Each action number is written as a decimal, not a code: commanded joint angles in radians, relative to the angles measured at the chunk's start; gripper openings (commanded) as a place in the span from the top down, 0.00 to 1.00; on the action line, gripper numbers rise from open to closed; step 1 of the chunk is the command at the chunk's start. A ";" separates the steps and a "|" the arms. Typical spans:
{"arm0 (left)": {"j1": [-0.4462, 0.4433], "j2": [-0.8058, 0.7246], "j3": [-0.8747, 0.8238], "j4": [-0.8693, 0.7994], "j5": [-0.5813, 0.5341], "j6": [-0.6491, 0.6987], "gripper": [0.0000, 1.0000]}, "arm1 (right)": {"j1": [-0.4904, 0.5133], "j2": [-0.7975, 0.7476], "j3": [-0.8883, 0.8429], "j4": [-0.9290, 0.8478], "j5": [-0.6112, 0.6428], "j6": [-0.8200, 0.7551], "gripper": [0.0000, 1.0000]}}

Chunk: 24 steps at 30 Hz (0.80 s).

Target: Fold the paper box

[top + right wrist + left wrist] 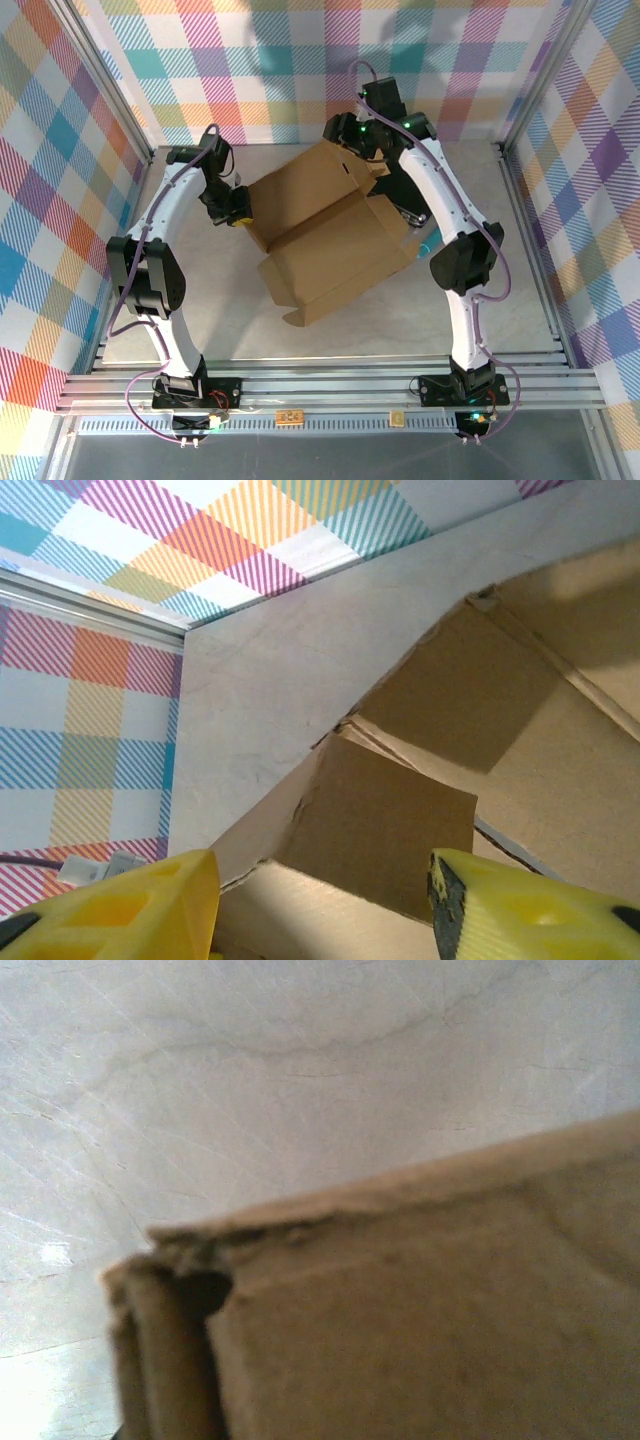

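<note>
Paper box (330,235): half-folded — flaps loose, not closed.
Left gripper (237,208): jaws together at its edge.
Right gripper (322,895): jaws apart.

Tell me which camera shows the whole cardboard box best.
The top external view: the box lies almost whole between both arms, flaps partly raised. The left wrist view gives a blurred close-up of one edge; the right wrist view shows a few flaps beyond the open yellow fingers of the right hand.
</note>
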 commanded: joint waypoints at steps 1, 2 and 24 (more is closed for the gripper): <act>0.000 -0.014 0.023 -0.021 0.033 0.015 1.00 | 0.006 -0.064 0.024 0.015 -0.016 0.033 0.41; 0.001 -0.017 0.023 -0.020 0.030 0.015 1.00 | 0.007 -0.071 0.021 0.000 -0.004 0.028 0.40; 0.000 -0.034 0.035 -0.023 0.035 0.008 1.00 | -0.079 -0.317 -0.632 0.103 0.144 -0.157 0.53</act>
